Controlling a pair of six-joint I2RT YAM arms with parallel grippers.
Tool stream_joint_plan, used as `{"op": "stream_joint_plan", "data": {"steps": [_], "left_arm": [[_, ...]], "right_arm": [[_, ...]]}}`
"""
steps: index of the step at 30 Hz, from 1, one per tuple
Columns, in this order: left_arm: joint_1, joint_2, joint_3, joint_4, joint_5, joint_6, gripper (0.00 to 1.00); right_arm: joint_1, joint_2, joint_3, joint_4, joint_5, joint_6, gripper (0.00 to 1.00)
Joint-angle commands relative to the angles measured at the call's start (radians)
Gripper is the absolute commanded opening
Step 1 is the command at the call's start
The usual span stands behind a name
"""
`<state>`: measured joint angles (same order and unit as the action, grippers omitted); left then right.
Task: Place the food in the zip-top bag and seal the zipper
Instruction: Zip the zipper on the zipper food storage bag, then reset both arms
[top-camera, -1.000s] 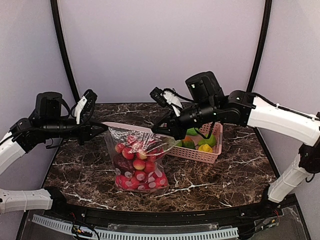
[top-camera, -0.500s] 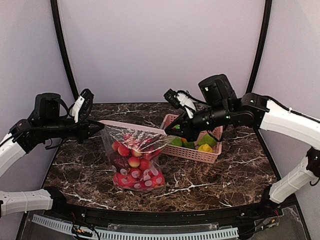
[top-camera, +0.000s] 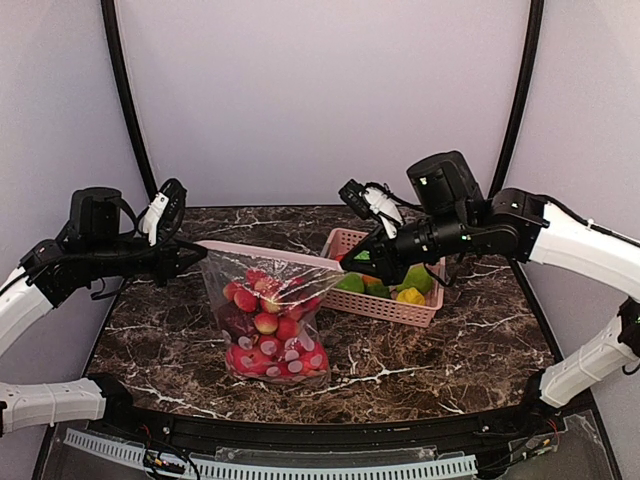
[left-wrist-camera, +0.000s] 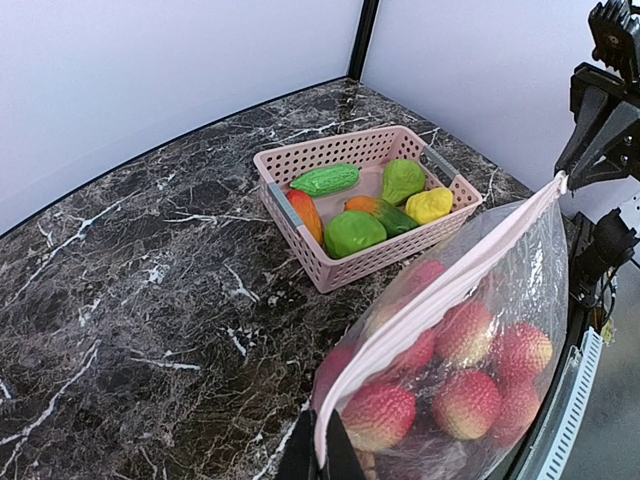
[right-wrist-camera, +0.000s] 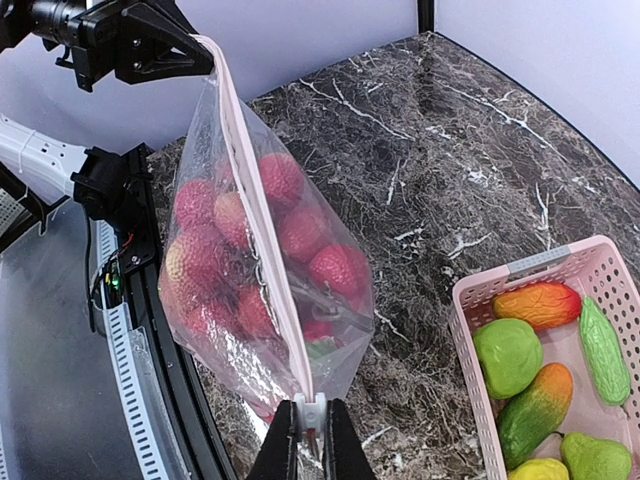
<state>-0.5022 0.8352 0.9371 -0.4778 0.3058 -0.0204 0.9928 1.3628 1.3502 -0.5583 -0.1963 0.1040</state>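
Top external — left hand (top-camera: 199, 251), right hand (top-camera: 348, 265) pinching zipper (top-camera: 268, 251) ends, taut

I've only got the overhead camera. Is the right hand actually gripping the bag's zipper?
Observer: Yes. The right wrist view shows the right hand shut on one end of the zipper.
Operator: And the far end?
Observer: The left wrist view shows the left hand shut on the other end of that strip.
Operator: Any red fruit left to bag?
Observer: None in the basket; it holds only green, yellow and orange pieces.
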Motion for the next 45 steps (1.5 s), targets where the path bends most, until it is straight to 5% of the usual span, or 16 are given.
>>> {"op": "stream_joint_plan", "data": {"steps": [1,10,11,13,14,15,16,18,32,39,45], "left_arm": [[0.024,-0.034,-0.031,0.024,-0.026,0.0,0.01],[0.024,-0.058,-0.061,0.077,0.13,-0.012,0.02],[0.024,-0.058,-0.059,0.074,0.124,-0.016,0.05],[0.024,-0.058,-0.056,0.065,0.105,-0.035,0.36],[0.024,-0.059,-0.055,0.058,0.097,-0.051,0.62],[0.024,-0.06,-0.052,0.053,0.077,-0.061,0.74],[0.024,-0.06,-0.048,0.041,0.066,-0.08,0.9],[0.024,-0.061,-0.043,0.022,0.03,-0.103,0.98],[0.145,-0.003,-0.032,-0.112,-0.157,-0.176,0.99],[0.371,-0.042,-0.067,-0.146,-0.182,-0.179,0.99],[0.416,-0.201,-0.108,-0.122,-0.419,-0.139,0.99]], "right_arm": [[-0.019,-0.032,-0.013,-0.071,0.025,0.011,0.0],[-0.018,-0.01,-0.029,0.032,-0.045,0.053,0.0],[-0.017,-0.008,-0.031,0.041,-0.042,0.061,0.12],[-0.018,-0.009,-0.032,0.052,-0.016,0.082,0.47],[-0.017,-0.011,-0.035,0.057,0.003,0.093,0.64],[-0.017,-0.014,-0.035,0.06,0.022,0.104,0.79],[-0.019,-0.017,-0.036,0.062,0.049,0.124,0.88],[-0.023,-0.021,-0.036,0.061,0.102,0.161,0.98],[-0.339,-0.208,-0.262,0.062,0.254,0.421,0.99],[-0.587,-0.418,-0.451,0.09,0.308,0.397,0.99],[-0.629,-0.645,-0.604,0.227,0.453,0.244,0.98]]}}
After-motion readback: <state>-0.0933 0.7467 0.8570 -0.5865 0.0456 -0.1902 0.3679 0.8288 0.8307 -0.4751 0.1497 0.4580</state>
